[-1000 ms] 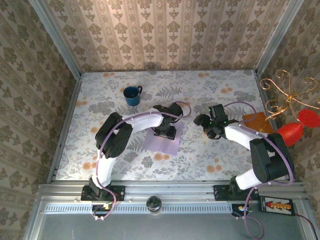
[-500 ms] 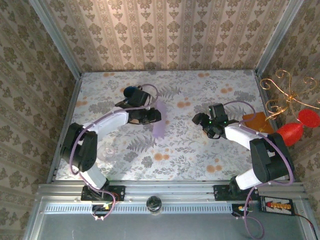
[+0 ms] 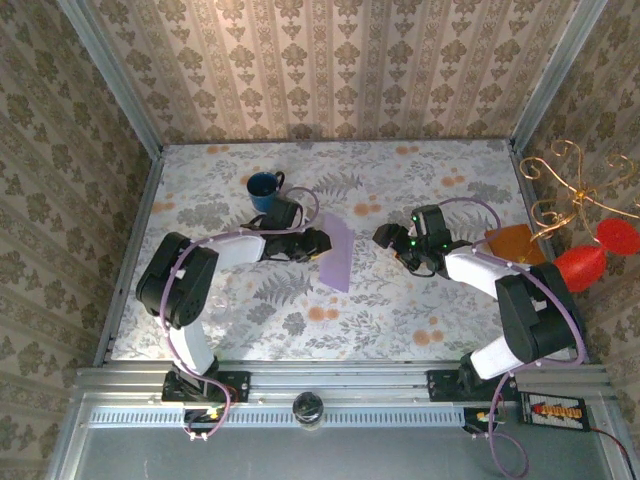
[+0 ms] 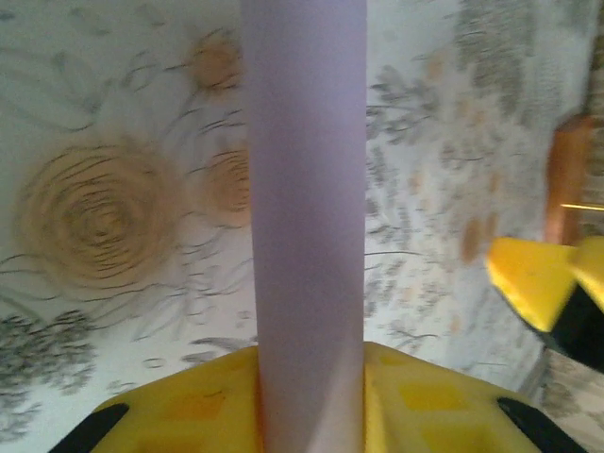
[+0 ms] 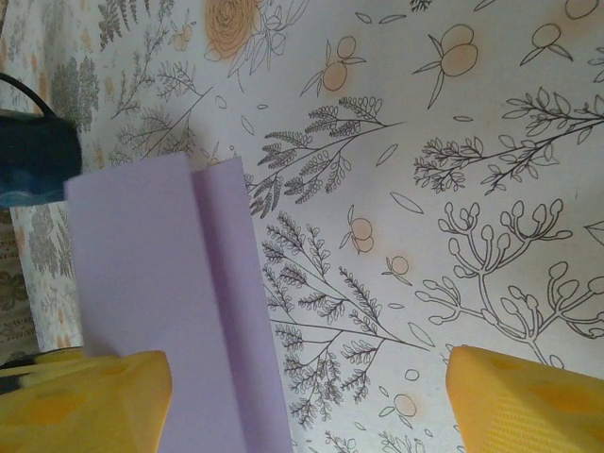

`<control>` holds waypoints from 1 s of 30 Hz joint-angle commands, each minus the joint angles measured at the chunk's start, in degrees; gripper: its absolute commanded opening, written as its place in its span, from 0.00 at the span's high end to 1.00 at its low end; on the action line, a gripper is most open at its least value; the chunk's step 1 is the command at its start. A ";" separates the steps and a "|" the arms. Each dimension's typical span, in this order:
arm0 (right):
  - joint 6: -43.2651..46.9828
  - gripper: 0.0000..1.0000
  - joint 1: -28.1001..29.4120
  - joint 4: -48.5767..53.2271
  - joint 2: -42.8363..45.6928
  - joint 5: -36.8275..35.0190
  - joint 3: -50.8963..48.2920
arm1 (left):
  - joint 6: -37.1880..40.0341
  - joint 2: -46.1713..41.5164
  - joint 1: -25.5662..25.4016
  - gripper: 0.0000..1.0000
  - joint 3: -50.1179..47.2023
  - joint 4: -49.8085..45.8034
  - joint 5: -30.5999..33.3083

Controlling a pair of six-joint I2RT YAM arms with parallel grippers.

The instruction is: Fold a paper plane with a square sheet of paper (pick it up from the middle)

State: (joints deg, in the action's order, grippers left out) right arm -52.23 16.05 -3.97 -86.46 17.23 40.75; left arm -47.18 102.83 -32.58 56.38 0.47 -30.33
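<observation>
Lilac paper this thin is the main worry: the square sheet of paper [image 3: 337, 255] hangs just above the bench [image 3: 440, 310] near its middle, a little closer to the far edge, clenched along its centre by the left hand [image 3: 312, 243]. In the left wrist view it rises between the yellow fingers [image 4: 198, 411] as a smooth, matte, softly rounded band rather than a sharp crease. From the right wrist it reads as two flat panels meeting at a straight line. The right hand [image 3: 384, 237] waits released, fingers wide apart, just beside the sheet on the side toward the right edge. If it closes off that line, the limp paper would likely buckle or crease crooked. A light pinch could also let the slick sheet slide out. The glossy blue mug [image 3: 265, 189] stands near the left arm toward the far-left corner, so a swing that way could knock it.
</observation>
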 commanded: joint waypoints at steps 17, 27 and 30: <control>3.09 0.26 4.38 2.59 -4.06 0.90 3.97 | 14.88 8.13 -3.88 0.71 8.56 -25.46 18.57; 3.13 0.26 5.03 3.76 -4.25 -0.96 3.98 | 17.30 13.95 -6.43 0.64 10.27 -28.94 22.81; 3.04 0.25 4.96 4.02 -4.25 -1.68 3.91 | 16.82 14.71 -6.38 0.62 10.72 -29.55 23.57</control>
State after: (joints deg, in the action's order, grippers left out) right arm -49.63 20.69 -1.65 -90.11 17.32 43.57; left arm -31.64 110.63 -38.61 69.91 -24.99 -10.50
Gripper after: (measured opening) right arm 0.747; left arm 0.379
